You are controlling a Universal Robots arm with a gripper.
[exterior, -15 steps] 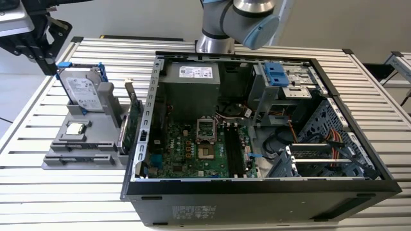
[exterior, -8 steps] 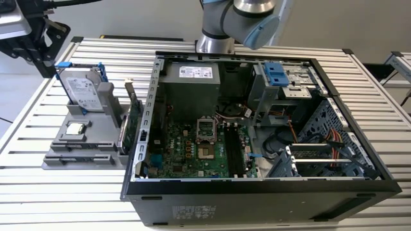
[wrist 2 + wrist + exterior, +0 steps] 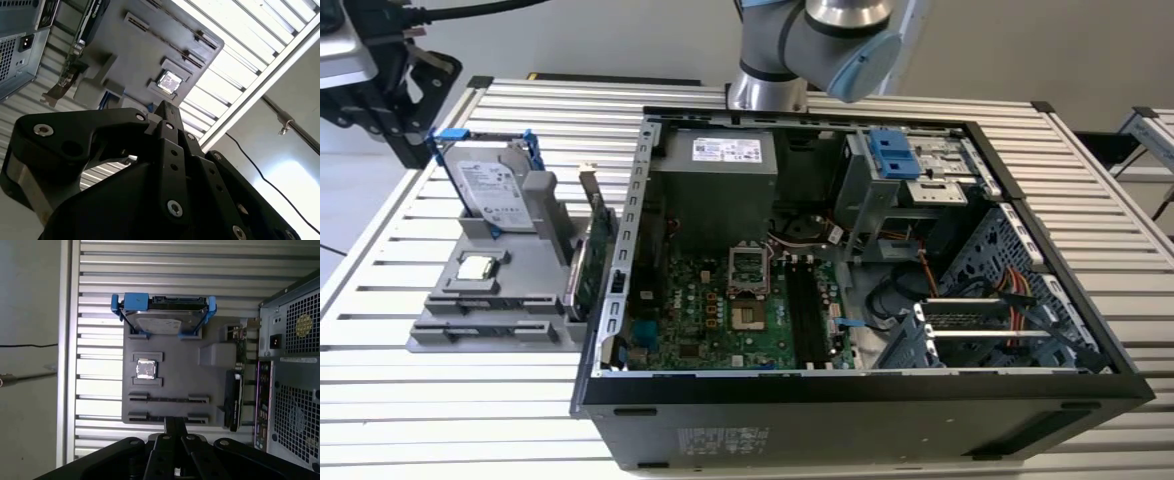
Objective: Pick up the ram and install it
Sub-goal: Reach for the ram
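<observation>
Hand (image 3: 175, 424) clenched, empty, over gray holder (image 3: 175, 365) edge. Ram (image 3: 168, 400), seemingly the slotted thin dark strip, lies just ahead, long axis crosswise.

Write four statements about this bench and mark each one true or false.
1. The hard drive stands on edge in the gray holder. True.
2. The computer case is closed up. False: its side is open and the motherboard is exposed.
3. A processor chip lies on the holder. True.
4. The claw grips the hard drive. False: it hangs over the holder's opposite edge, apart from the drive.
</observation>
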